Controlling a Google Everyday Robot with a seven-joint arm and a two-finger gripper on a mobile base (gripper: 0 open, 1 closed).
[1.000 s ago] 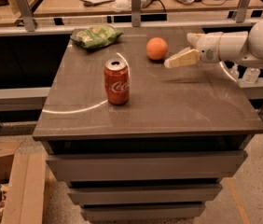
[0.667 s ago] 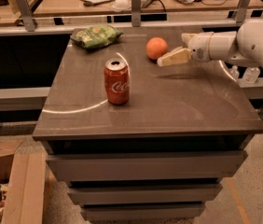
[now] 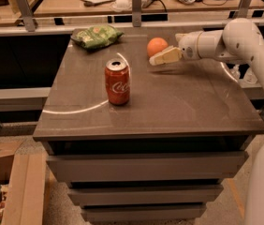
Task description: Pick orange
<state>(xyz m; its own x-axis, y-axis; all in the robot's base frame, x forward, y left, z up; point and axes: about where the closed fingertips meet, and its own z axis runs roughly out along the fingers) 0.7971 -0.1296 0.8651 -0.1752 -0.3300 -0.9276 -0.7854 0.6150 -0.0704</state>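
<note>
The orange (image 3: pixel 156 46) sits on the dark brown table (image 3: pixel 179 102), at the far middle. My gripper (image 3: pixel 167 50) reaches in from the right on a white arm (image 3: pixel 237 36), low over the table and right beside the orange's right side. It is open, and one cream finger (image 3: pixel 165 56) lies just in front of and to the right of the orange. I cannot tell whether it touches the fruit. Nothing is held.
A red Coca-Cola can (image 3: pixel 117 82) stands upright left of the table's centre. A green crinkled snack bag (image 3: pixel 96 35) lies at the far left corner. A railing and cluttered desks run behind the table. A cardboard box (image 3: pixel 5 186) stands on the floor at lower left.
My gripper has moved left toward the orange, from a gap away to right beside it. The orange, the can and the bag have not moved.
</note>
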